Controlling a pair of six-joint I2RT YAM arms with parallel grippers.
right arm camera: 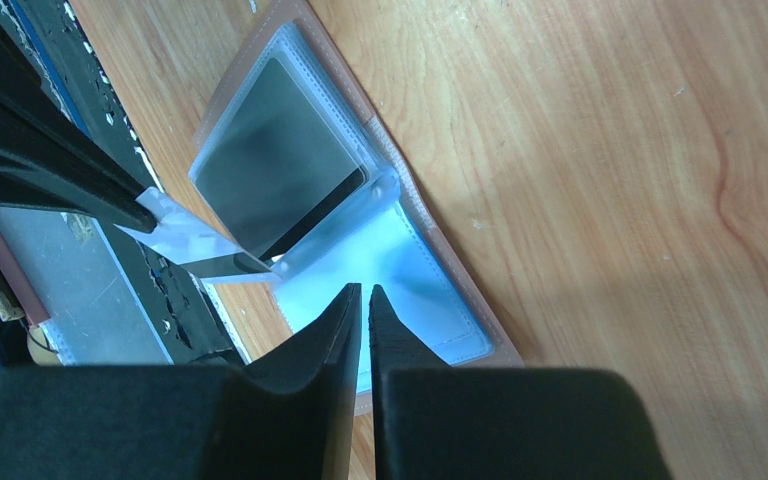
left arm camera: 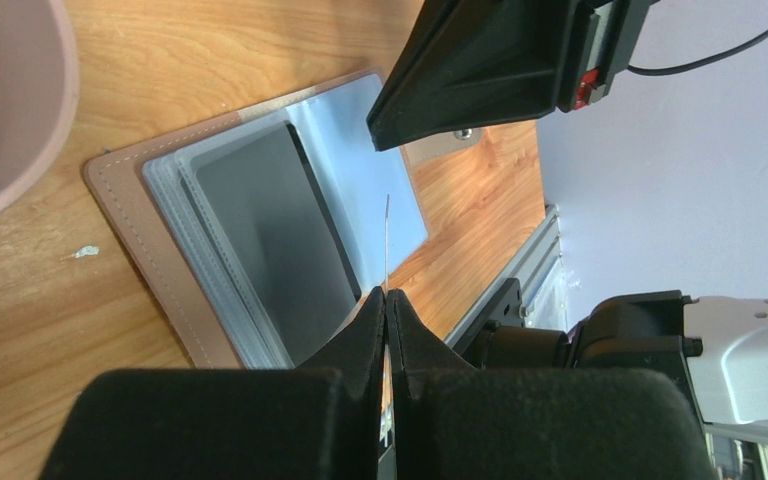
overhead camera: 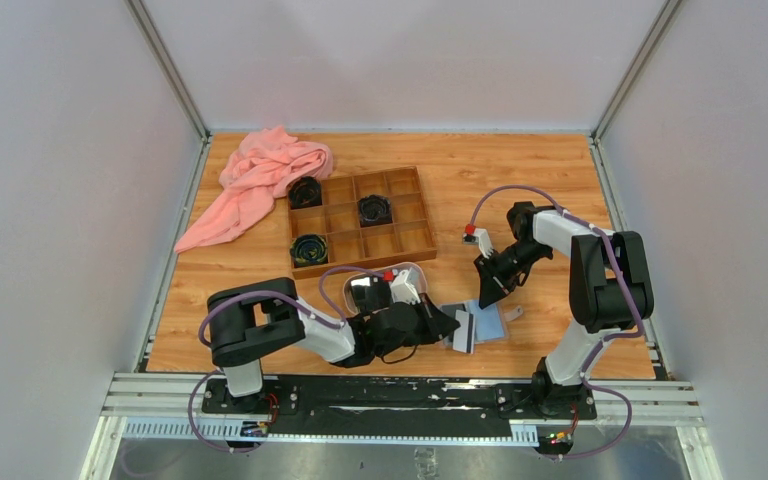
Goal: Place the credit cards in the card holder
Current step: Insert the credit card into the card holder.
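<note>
**Between the two grippers: a card poised at the open card holder**

We see the left gripper (left arm camera: 387,295) clamped on a thin light credit card (right arm camera: 185,235). From its own wrist camera the card appears edge-on, a fine line running straight out from the pinched fingertips. Just ahead of those fingertips the card holder (left arm camera: 130,210) lies open and flat on the wooden table (overhead camera: 550,190), tan rim outward, pale blue sleeves up. A black card (left arm camera: 270,240) already sits inside one clear sleeve, directly below the held card's leading edge. That edge meets the lifted lip of the sleeve, though we cannot tell whether it has entered.

We find the right gripper (right arm camera: 364,290) hovering over the holder's far half, its fingers drawn almost together with nothing visible between them. Whether they touch the holder we cannot tell.

Behind the left wrist stands a pink-rimmed oval tray (left arm camera: 20,100). Well beyond both hands are a compartment box (overhead camera: 360,215) and a pink cloth (overhead camera: 260,175).
</note>
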